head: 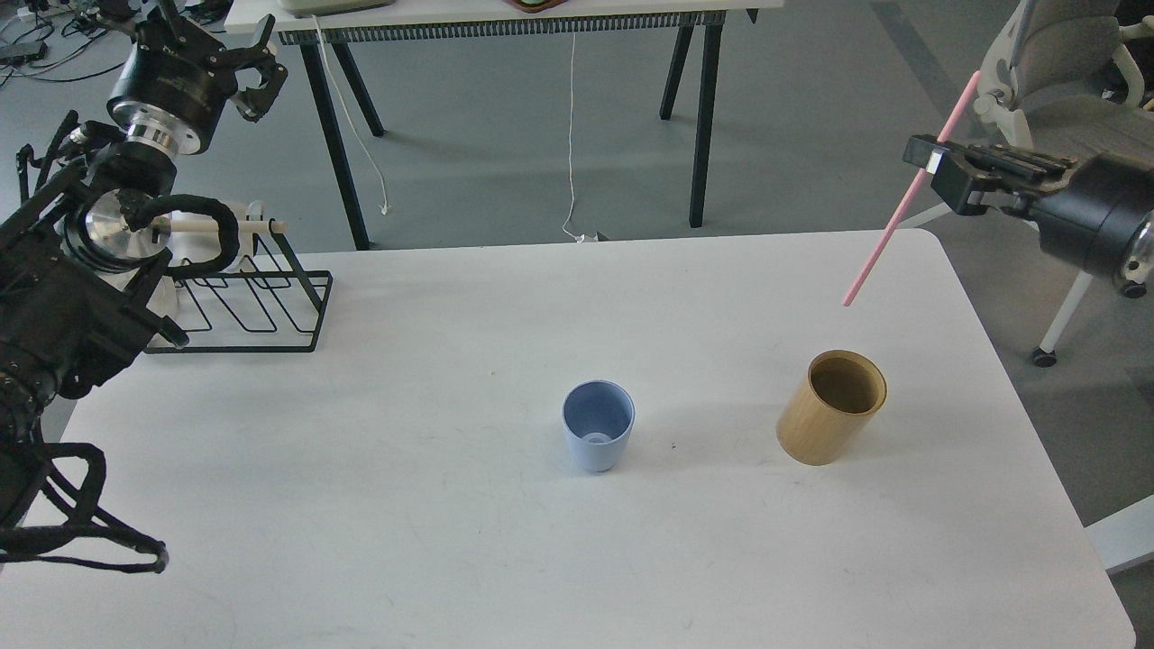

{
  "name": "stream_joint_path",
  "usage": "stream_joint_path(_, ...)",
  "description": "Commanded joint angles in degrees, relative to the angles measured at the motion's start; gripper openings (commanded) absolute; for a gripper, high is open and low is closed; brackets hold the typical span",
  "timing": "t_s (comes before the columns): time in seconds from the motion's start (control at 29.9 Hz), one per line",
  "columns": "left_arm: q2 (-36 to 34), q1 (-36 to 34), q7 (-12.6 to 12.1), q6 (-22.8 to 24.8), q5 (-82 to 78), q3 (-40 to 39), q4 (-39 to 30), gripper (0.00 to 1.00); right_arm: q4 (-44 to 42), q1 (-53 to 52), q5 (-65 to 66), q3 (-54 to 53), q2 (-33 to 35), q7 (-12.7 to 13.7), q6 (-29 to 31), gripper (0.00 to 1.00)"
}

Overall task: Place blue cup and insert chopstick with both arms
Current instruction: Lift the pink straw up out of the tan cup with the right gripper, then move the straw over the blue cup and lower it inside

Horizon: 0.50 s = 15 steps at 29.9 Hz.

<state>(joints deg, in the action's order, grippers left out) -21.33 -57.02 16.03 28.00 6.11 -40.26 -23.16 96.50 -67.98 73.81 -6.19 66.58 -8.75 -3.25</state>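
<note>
Standing upright mid-table, the blue cup [598, 437] is empty, with the tan cylinder holder [831, 407] near on its right. Your right gripper [938, 160] pinches the pink chopstick [909, 193], tilted in the air above the table's [361, 505] right edge. Your left gripper [252, 77] hangs raised at far left above the wire rack [261, 306], fingers spread and empty.

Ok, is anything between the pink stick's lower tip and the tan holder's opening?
Nothing visible. The right pincer holds the pink stick tilted, its lower tip in open air up and behind the tan holder. The blue cup stands mid-table, left of the holder.
</note>
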Motion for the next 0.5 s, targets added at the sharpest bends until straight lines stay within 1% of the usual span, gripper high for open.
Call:
stream_joint_path(0.0,-0.3,-0.1,0.0,0.0,0.0,0.0,0.0,0.99,-0.3,0.7,-0.2,0.3,-5.6,-0.1,0.0,0.03)
stream_joint_path(0.2,-0.8,-0.1,-0.1,0.0,0.0,0.1,0.0,0.99,-3.1,2.9,0.5,0.7,-18.2,0.0,0.1,0.03)
stream_joint_path(0.47,-0.8,0.2,0.3,0.0,0.0,-0.1,0.0,0.99,-10.4,4.2,0.8,3.8,-27.3,-0.1,0.1,0.03)
